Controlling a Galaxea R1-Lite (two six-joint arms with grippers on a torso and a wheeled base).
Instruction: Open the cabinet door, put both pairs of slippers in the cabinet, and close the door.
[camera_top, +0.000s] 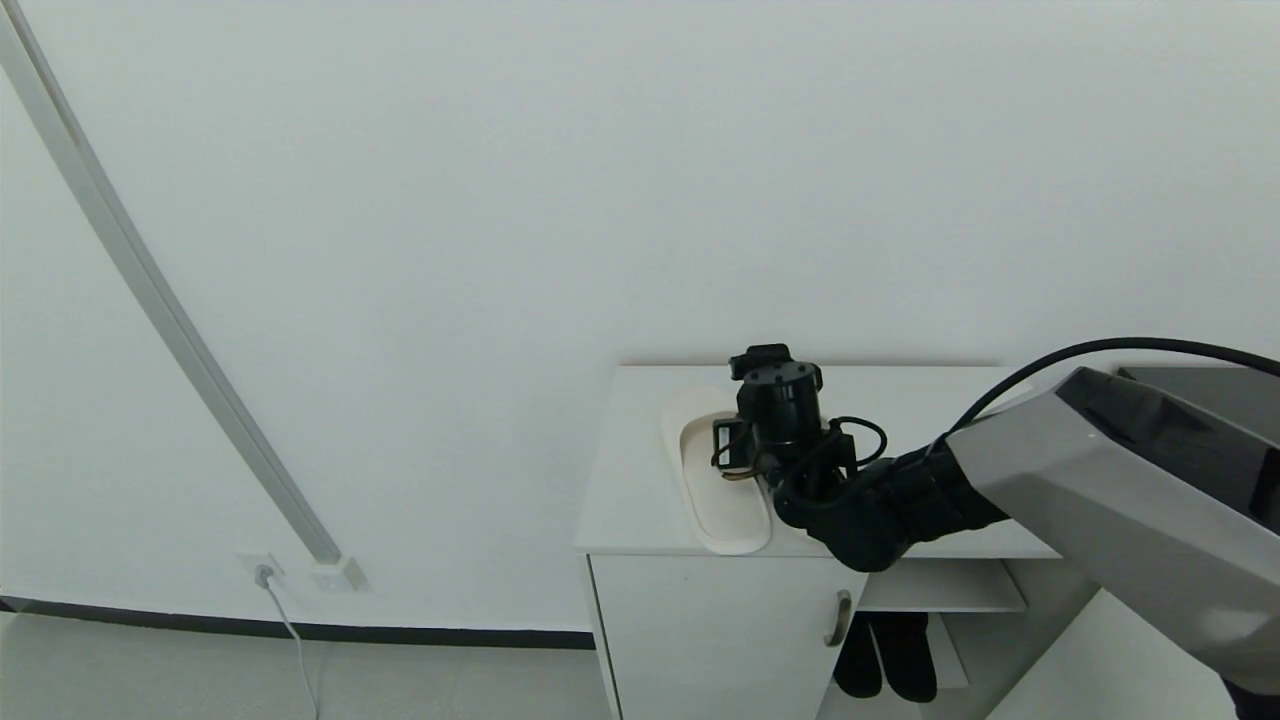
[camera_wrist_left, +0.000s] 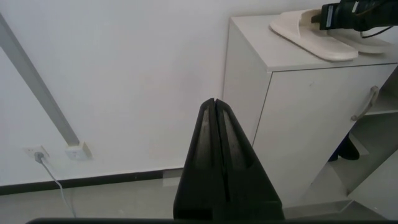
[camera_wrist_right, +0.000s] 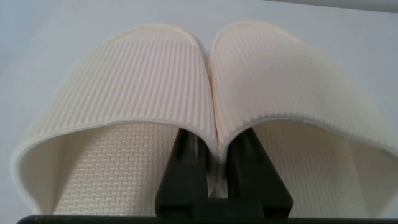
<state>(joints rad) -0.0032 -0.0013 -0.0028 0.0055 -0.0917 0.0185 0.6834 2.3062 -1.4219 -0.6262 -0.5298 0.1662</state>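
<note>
cream slippers (camera_top: 722, 500): pair lies side by side on the cabinet (camera_top: 700, 640) top, near its left front corner, inner edges touching.
right gripper (camera_wrist_right: 216, 163): one finger inside each slipper, clenched on the two inner strap walls pressed together, so it is grasping both at once. soles look flat on the top; can't tell if any weight is taken.
black slippers (camera_top: 885, 655): already on a lower shelf in the open right half of the cabinet, toes down.
white panel low right (camera_top: 1090, 675): probably the swung-open door. left front panel is closed, handle (camera_top: 838, 618) at its edge.
left gripper (camera_wrist_left: 215, 124): clenched, empty, held low and well left of the cabinet, facing it.
wall socket (camera_top: 262, 573): cable plugged in, at the foot of the wall to the left.

step, judged: door open and first pair stowed; second pair is at pick-up.
next move calls for: lift clear of the front edge, bring the pair down and into the open side onto a free shelf, release, then shut the door. thin pinch, so one slipper may slide out.

labels/writing: none readable.
</note>
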